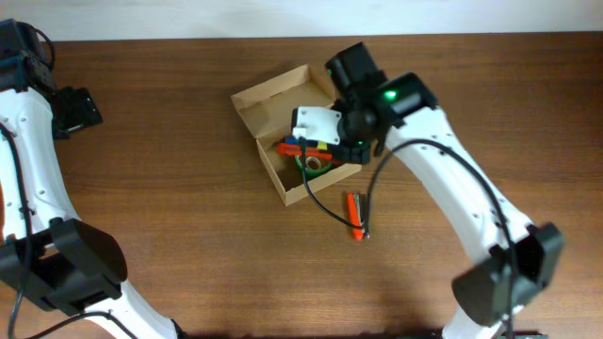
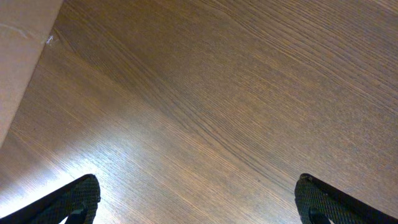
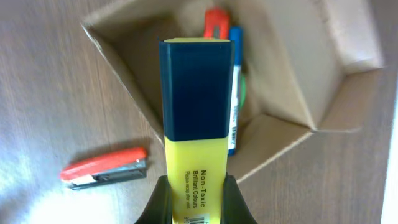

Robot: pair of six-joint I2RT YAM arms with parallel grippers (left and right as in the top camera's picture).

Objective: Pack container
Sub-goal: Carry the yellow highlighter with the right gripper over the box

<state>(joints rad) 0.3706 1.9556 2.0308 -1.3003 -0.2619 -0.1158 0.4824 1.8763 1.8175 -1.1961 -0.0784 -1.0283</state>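
Now I am holding the yellow, blue-capped plastic highlighter (image 3: 196,93) clamped in my right tool (image 3: 196,194) above the tan cardboard box (image 3: 292,56); my left tool (image 2: 196,200) is hanging apart.

Dark fingertips (image 2: 79,198) of the left gripper (image 2: 198,202) stand wide apart at the bottom corners over the brown wooden table (image 2: 236,93), with a pale surface (image 2: 18,56) at upper left.

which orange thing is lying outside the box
The orange stapler, lying on the table beside the box; the other orange item sits inside the box, next to the blue pen.
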